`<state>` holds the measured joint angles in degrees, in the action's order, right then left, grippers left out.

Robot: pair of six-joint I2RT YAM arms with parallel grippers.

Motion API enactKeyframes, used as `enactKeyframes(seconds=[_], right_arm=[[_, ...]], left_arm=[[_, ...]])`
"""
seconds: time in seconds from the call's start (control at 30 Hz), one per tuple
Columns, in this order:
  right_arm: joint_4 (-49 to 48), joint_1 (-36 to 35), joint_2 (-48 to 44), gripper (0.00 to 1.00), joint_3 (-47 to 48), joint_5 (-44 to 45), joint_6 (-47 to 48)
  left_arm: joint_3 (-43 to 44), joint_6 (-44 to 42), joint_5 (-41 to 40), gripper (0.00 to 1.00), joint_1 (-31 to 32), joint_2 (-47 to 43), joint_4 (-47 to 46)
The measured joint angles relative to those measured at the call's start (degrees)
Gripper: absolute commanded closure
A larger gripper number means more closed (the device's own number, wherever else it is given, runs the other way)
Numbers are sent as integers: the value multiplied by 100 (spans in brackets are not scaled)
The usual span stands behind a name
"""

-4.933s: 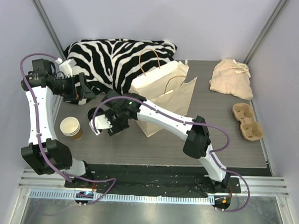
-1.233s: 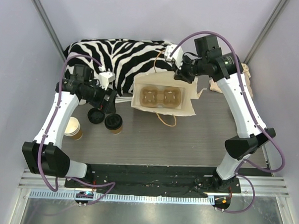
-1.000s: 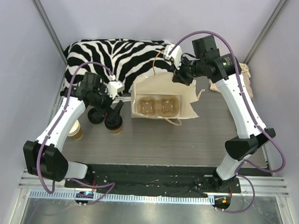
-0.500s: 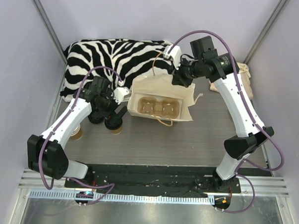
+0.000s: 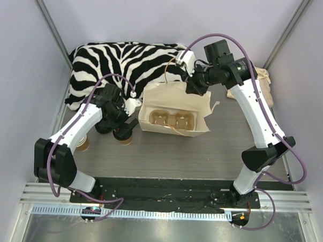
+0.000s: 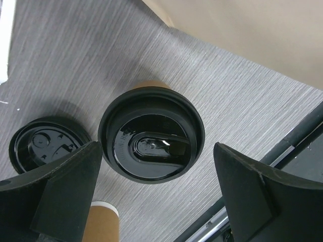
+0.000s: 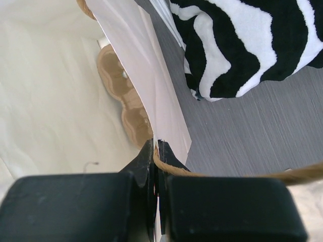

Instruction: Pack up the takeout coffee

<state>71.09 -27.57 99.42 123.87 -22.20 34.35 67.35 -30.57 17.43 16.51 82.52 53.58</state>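
I have the left end effector (image 6: 156, 166) spread open over the coffee cup (image 6: 151, 84); embossing on its black lid (image 6: 151, 143) unreadable. Right end effector (image 7: 155, 149) clamped on the paper bag (image 7: 144, 85) rim.

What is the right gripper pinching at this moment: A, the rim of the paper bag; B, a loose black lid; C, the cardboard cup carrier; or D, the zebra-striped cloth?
A: in the right wrist view the right gripper is shut on the rim of the paper bag, while the zebra cloth lies apart on the table.
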Motion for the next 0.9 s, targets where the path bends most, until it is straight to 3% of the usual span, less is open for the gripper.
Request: enactKeyframes(seconds=[0.33, 0.7, 0.8, 0.9], right_arm=[[76, -2, 57, 99, 37, 7, 11], [81, -2, 114, 99, 39, 7, 24], [81, -2, 114, 99, 42, 7, 22], [81, -2, 114, 99, 42, 7, 24]], left_arm=[[0, -44, 35, 18, 0, 118, 122], [-149, -74, -122, 16, 0, 116, -70], [-162, -74, -153, 22, 0, 109, -116], [-173, -57, -186, 40, 4, 109, -160]])
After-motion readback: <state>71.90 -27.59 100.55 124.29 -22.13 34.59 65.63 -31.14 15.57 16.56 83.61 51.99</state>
